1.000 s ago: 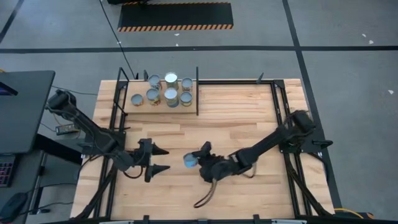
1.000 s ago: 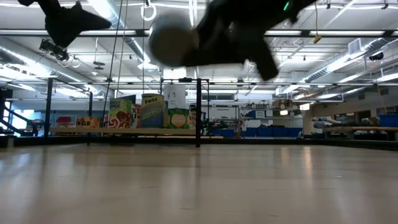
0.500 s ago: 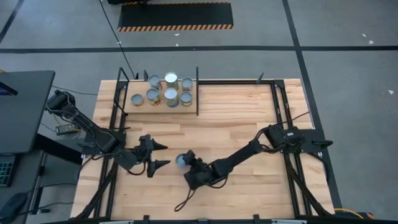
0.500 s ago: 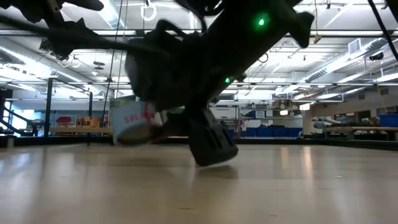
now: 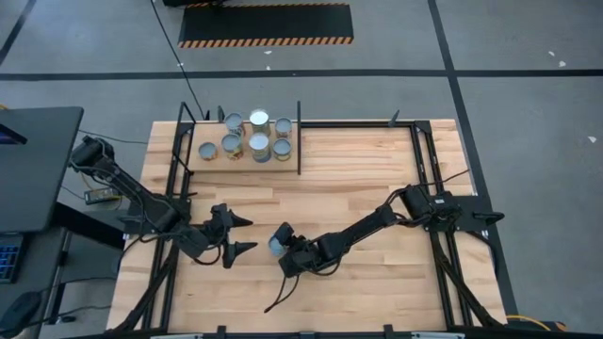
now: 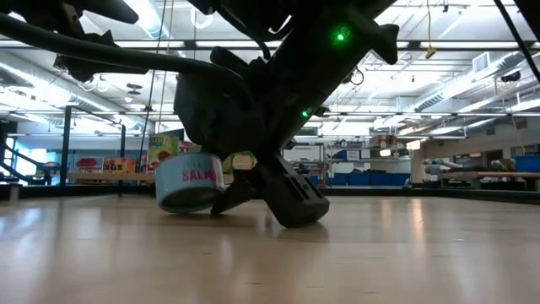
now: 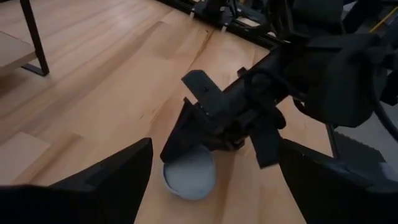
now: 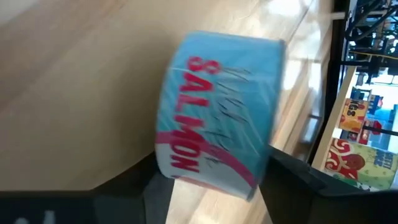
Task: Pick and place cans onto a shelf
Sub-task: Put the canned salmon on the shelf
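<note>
Blue salmon can [image 6: 190, 181] on table, between right gripper [image 5: 283, 247] jaws

Right wrist view: a light-blue can [image 8: 217, 112] labelled "SALMON" in red lettering filled the centre, resting on the pale wood tabletop [image 8: 74, 93]. The right gripper [image 8: 214, 186] had a dark finger [image 8: 298, 180] on each side of the can's near end. Beyond the table edge, coloured cartons [image 8: 360, 137] and black framing [image 8: 367, 25] were visible.
</note>
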Motion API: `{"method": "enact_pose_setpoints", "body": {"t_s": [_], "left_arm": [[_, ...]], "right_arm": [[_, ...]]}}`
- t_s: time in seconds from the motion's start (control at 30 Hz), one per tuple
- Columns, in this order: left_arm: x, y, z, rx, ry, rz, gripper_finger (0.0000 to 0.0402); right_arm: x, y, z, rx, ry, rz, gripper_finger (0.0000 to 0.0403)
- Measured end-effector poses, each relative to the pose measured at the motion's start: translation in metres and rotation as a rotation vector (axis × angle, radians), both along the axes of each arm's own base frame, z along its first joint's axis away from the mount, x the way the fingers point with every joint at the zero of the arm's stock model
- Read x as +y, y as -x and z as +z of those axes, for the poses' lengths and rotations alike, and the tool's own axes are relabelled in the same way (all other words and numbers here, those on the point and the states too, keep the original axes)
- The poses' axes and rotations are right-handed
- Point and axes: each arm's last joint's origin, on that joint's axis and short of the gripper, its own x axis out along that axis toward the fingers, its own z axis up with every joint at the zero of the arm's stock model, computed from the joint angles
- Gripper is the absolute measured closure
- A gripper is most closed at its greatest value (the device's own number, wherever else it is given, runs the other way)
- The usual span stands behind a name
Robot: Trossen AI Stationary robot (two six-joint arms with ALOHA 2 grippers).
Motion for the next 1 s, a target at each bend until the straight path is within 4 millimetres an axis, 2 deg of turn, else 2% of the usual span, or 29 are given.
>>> {"method": "enact_pose_setpoints", "body": {"t_s": [0.3,0.47,0.63,0.73,0.83,1.0], "left_arm": [[0.001,0.001,-0.001,0.002,-0.014,0.036,0.0053],[-0.001,-0.003,-0.009,0.030,-0.037,0.047,0.0053],[-0.013,-0.016,-0.038,0.116,-0.063,0.065,0.0053],[-0.024,-0.026,-0.055,0.135,-0.157,-0.008,0.0053],[-0.031,-0.036,-0.063,0.114,-0.198,-0.057,0.0051],[-0.030,-0.044,-0.076,0.138,-0.276,-0.052,0.0049]], "right_arm": [[0.011,0.006,0.007,-0.005,-0.013,0.015,0.0112],[0.016,0.015,0.023,0.017,-0.184,0.004,0.0078],[0.011,0.031,0.052,0.056,-0.417,-0.137,0.0072],[0.005,0.041,0.069,0.076,-0.528,-0.253,0.0073],[0.001,0.051,0.084,0.074,-0.577,-0.349,0.0075],[-0.001,0.064,0.103,0.044,-0.613,-0.465,0.0075]]}}
